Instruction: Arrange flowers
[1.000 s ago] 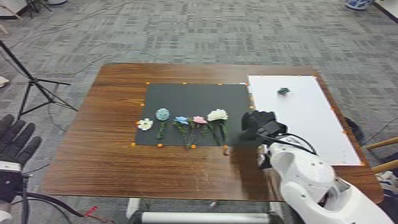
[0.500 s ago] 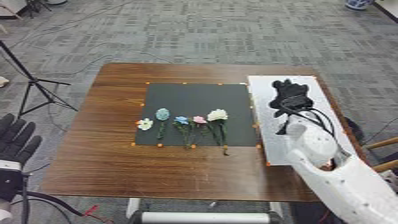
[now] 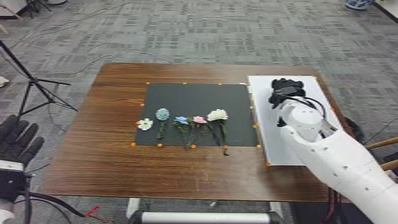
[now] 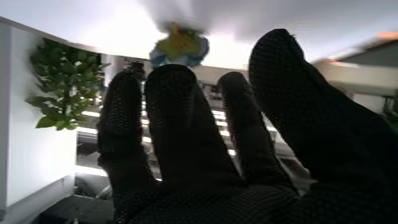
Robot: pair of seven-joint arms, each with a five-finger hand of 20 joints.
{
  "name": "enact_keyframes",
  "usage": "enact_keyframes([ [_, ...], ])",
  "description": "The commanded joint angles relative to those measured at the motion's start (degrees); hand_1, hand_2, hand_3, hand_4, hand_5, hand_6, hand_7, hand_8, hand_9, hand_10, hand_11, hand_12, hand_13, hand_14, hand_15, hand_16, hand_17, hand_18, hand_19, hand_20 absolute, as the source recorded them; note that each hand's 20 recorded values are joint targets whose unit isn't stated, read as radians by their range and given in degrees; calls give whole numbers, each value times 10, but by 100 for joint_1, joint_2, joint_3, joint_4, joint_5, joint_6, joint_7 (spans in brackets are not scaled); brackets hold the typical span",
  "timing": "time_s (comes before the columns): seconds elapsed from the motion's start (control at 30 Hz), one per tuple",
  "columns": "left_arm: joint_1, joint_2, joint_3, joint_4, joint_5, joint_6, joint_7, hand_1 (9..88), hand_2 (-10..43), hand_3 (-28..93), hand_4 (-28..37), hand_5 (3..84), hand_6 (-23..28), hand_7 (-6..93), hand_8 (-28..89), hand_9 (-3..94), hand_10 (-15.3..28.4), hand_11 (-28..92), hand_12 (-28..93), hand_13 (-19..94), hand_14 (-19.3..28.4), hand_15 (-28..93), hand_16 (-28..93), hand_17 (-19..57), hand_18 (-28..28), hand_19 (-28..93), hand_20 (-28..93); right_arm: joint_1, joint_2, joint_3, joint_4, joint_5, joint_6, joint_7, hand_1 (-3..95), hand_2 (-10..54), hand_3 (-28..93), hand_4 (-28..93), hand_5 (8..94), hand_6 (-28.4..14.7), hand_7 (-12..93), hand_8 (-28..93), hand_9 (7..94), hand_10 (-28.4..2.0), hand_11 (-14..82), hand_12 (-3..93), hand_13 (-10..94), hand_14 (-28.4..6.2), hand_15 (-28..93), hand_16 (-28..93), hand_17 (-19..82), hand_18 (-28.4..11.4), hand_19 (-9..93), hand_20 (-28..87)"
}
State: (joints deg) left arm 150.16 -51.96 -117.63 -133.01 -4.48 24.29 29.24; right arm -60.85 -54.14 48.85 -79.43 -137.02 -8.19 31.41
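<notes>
In the head view, my right hand [image 3: 288,88] is over the far part of the white board [image 3: 282,140]. In the right wrist view, that hand [image 4: 195,150] is open, its fingers extended, with a small yellow and pale-blue flower [image 4: 178,46] against the white surface just beyond the fingertips. On the black mat [image 3: 195,97] lie a loose white blossom [image 3: 145,124], a blue-green flower [image 3: 163,114], a blue flower [image 3: 181,120], a pink flower [image 3: 200,120] and a larger white flower [image 3: 217,115]. My left hand [image 3: 16,147] is open at the left edge, off the table.
The brown table [image 3: 98,170] extends around the mat and board, with orange markers along their edges. A black tripod [image 3: 34,80] stands on the floor at the left. A chair [image 3: 384,143] is by the table's right side.
My right hand has moved from the mat's right edge forward and right, over the white board, covering the small dark-green item seen there earlier. The left hand and the flowers on the mat have stayed put.
</notes>
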Motion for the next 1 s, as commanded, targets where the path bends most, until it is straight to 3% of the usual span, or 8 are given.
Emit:
enact_keyframes([
  [0.03, 63, 5, 36, -55, -47, 27, 128, 230, 210, 669, -283, 398, 89, 146, -80, 350, 144, 217, 132, 248, 135, 306, -31, -33, 106, 195, 128, 371, -44, -196, 315, -31, 239, 147, 520, -95, 771, -283, 405, -56, 141, -116, 369, -163, 132, 119, 531, -127, 770, 304, 249, -242, 767, 374],
  [0.2, -4, 12, 65, -36, -20, 45, 73, 230, 211, 669, -283, 398, 89, 147, -81, 350, 144, 217, 132, 248, 135, 307, -31, -32, 105, 194, 127, 470, -60, -346, 554, 4, 185, 255, 539, -95, 756, -283, 431, -49, 153, -120, 395, -162, 148, 123, 541, -122, 763, 319, 261, -241, 776, 373],
  [0.37, -75, 22, 75, -12, 36, 38, -41, 230, 210, 669, -283, 399, 90, 146, -81, 349, 144, 217, 132, 248, 135, 308, -31, -33, 105, 195, 128, 393, -22, -358, 573, 47, 133, 240, 560, -95, 720, -283, 542, -19, 176, -134, 565, -125, 182, 141, 574, -110, 726, 348, 277, -240, 784, 381],
  [0.5, -86, 89, 71, 7, 20, 20, -46, 229, 210, 671, -283, 399, 90, 146, -81, 349, 144, 217, 132, 248, 135, 309, -32, -33, 105, 194, 127, 362, 17, -424, 583, 163, 216, 338, 559, -95, 705, -283, 600, -3, 183, -134, 647, -109, 185, 147, 610, -102, 716, 348, 289, -237, 787, 389],
  [0.63, -83, 79, 55, 0, 15, 3, -43, 230, 211, 669, -283, 399, 90, 146, -81, 349, 144, 217, 132, 247, 135, 309, -32, -34, 106, 196, 128, 306, 89, -533, 594, 88, 563, 337, 596, -95, 653, -282, 644, -1, 202, -54, 729, -90, 108, 268, 648, -95, 728, 330, 304, -235, 791, 408],
  [0.77, -107, 61, 86, -3, 46, -37, -46, 230, 211, 669, -283, 398, 89, 146, -81, 349, 144, 216, 132, 247, 135, 309, -32, -33, 106, 196, 128, 10, 305, -363, 157, -11, 1036, 278, 631, -95, 650, -282, 717, 8, 262, 0, 831, -70, 102, 396, 688, -89, 732, 344, 322, -231, 795, 420],
  [1.0, -22, 48, 32, -29, 75, -35, 7, 230, 211, 670, -283, 397, 89, 145, -80, 349, 144, 218, 133, 248, 134, 309, -32, -33, 105, 196, 127, -967, 735, 44, -1347, -47, 1756, 94, 635, -95, 667, -282, 739, 11, 294, 19, 854, -67, 132, 448, 698, -88, 736, 348, 329, -234, 800, 424],
])
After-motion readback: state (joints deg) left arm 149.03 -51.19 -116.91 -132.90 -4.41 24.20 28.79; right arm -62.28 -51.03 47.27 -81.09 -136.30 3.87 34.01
